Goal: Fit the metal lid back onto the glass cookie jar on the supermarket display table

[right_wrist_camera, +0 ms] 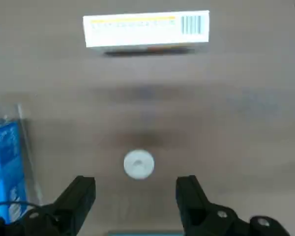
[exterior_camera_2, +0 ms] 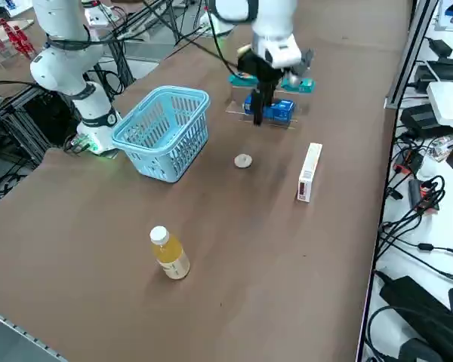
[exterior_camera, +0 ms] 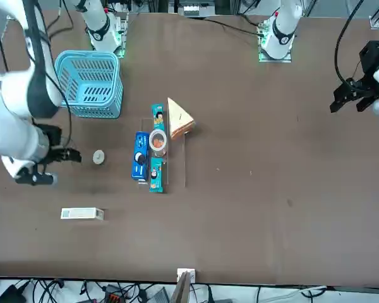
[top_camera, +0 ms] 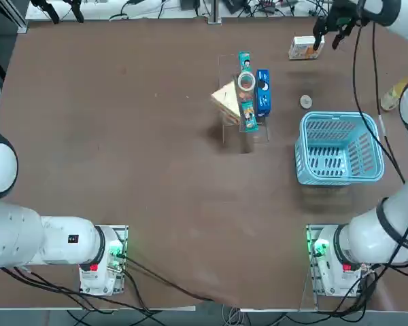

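Note:
The metal lid [top_camera: 305, 102] is a small grey disc lying flat on the brown display table [top_camera: 122, 136], between the blue basket and the snack boxes. It also shows as the lid [right_wrist_camera: 138, 163], the lid [exterior_camera: 98, 156] and the lid [exterior_camera_2: 243, 160]. The glass cookie jar [top_camera: 246, 81] stands uncovered among the snack boxes, its orange-brown contents showing; the jar [exterior_camera: 158, 142] is a short way from the lid. My right gripper [right_wrist_camera: 135, 194] hangs open above the lid, holding nothing. The same gripper [exterior_camera: 54, 167] sits just beside the lid in the front view.
A blue basket [top_camera: 338, 148] stands near the lid on the robot's side. A white carton [top_camera: 304, 47] lies beyond the lid. Blue and teal snack boxes [top_camera: 262, 92] and a sandwich wedge [top_camera: 226, 100] crowd around the jar. A juice bottle [exterior_camera_2: 170, 254] stands at the table's right edge.

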`<state>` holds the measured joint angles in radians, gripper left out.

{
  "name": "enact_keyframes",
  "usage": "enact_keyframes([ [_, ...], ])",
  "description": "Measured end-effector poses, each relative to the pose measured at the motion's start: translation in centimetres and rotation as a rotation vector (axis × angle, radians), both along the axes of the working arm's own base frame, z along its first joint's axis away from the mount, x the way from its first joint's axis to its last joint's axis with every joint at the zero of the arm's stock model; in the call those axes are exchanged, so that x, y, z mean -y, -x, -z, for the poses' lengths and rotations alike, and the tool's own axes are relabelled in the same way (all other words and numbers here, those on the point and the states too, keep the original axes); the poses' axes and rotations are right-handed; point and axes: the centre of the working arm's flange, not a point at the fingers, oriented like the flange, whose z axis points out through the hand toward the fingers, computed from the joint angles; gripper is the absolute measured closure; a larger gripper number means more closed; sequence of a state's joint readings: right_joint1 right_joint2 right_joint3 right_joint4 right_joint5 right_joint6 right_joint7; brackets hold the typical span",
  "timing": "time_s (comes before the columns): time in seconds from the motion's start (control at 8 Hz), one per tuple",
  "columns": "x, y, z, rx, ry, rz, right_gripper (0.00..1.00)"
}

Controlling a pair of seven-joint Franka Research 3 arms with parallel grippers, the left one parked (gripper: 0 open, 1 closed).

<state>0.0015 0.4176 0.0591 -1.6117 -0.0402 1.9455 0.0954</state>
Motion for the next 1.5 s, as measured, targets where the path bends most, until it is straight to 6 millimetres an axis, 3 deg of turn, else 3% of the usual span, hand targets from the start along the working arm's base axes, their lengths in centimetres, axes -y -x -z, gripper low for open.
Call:
enact_keyframes([
  [0.25, -0.1, 0.3, 4.5, 0.068, -0.006, 0.046, 0.00],
  [0.75, -0.4, 3.6, 11.5, 0.129, -0.018, 0.075, 0.00],
  [1.5, -0.7, 8.0, 15.6, 0.119, -0.020, 0.112, 0.00],
])
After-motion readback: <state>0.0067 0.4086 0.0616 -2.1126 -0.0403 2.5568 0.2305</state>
